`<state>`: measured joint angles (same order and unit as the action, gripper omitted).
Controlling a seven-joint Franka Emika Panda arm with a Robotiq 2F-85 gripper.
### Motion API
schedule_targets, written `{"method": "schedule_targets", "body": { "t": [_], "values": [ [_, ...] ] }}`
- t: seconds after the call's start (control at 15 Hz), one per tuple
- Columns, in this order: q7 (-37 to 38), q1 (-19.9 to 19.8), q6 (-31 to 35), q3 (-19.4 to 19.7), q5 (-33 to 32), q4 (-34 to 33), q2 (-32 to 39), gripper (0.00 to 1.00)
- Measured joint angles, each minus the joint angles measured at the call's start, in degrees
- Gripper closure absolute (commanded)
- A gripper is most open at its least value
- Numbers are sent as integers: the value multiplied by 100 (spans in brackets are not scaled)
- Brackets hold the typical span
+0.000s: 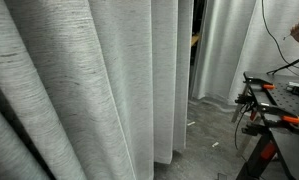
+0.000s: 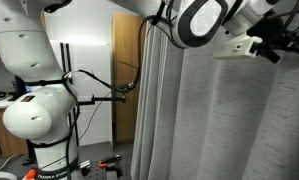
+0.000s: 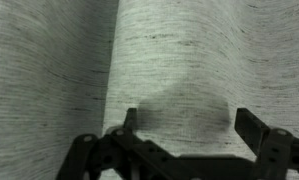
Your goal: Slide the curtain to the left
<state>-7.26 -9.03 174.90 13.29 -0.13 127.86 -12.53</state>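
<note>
The large light-grey woven curtain (image 1: 79, 80) with fine horizontal streaks and deep vertical folds fills most of an exterior view and hangs to the floor. It also shows in the other exterior view (image 2: 239, 120) and fills the wrist view (image 3: 179, 50). My gripper (image 3: 184, 118) is open, with the two fingers spread wide and a bulge of the curtain fabric between them; it seems pressed against the cloth. In an exterior view the gripper (image 2: 274, 42) sits high at the curtain's upper right.
A smoother, whiter curtain (image 1: 224, 50) hangs farther back. A black workbench with orange clamps (image 1: 274, 105) stands at the right. The white robot base (image 2: 39, 110) and a wooden door (image 2: 126, 70) are beside the curtain's edge.
</note>
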Motion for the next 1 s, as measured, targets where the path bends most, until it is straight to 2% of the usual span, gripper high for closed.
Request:
{"method": "schedule_targets", "body": {
  "t": [0.47,0.53,0.6,0.73,0.87,1.0],
  "values": [
    [256,-85,0,-15,0,-856,569,0],
    [289,-105,0,-11,0,-961,627,17],
    [313,-121,0,-6,1,-1052,676,21],
    [332,-149,0,-2,6,-1190,766,7],
    [346,-174,0,-1,7,-1272,837,1],
    [353,-190,0,1,7,-1305,871,0]
  ]
}}
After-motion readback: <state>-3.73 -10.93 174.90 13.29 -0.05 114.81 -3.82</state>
